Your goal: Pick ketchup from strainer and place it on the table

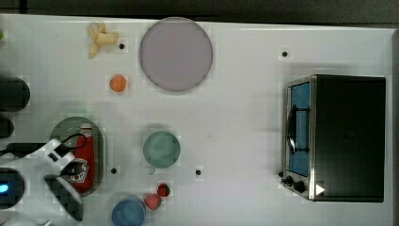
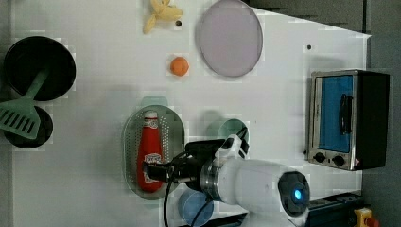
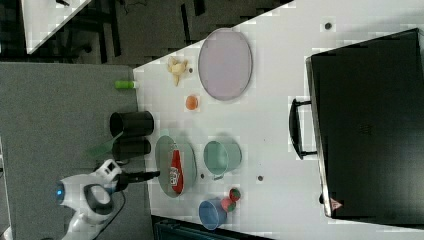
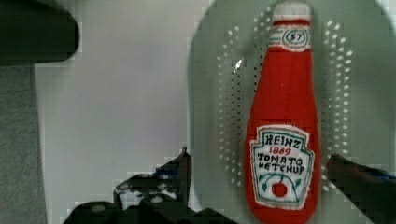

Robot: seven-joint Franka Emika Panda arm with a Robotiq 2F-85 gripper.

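Wrist view shows the claw [image 4: 257, 172] spread wide and empty, one finger either side of the Heinz ketchup bottle's [image 4: 285, 135] labelled base. Its long axis runs toward twelve o'clock, cap farthest. It lies flat in the strainer [image 4: 359, 70] on the tabletop [image 4: 116, 93]; fingertips are cropped.

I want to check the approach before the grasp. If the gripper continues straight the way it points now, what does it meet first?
Most likely the ketchup lying in the strainer: the open gripper has one of its fingers on each side of the label end. Depth is unclear.
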